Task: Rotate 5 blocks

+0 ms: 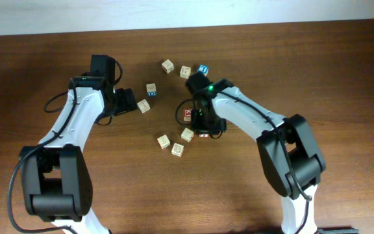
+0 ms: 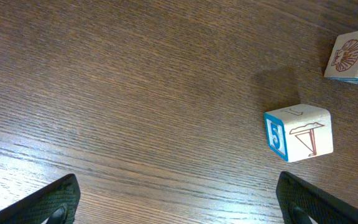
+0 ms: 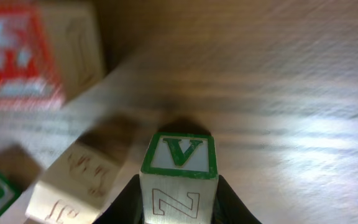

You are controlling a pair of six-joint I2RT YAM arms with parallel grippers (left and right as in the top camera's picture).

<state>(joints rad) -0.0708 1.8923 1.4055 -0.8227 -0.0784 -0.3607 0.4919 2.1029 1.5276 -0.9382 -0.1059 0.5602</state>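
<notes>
Blocks (image 1: pixel 163 141): scattered loose across the table (image 1: pixel 343 78). Clamped between the right jaws: green-V block (image 3: pixel 179 168), near red-topped block (image 3: pixel 17 56). Left jaws wide open, empty. Probably mid-task; cannot tell how many already turned.

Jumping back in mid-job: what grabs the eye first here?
The right gripper pinches a pale wooden cube with a green V face near the middle of the wooden table. Beside it lies a red-and-white-topped cube. The left gripper hangs wide open near a pale cube with a blue "5" side.
</notes>
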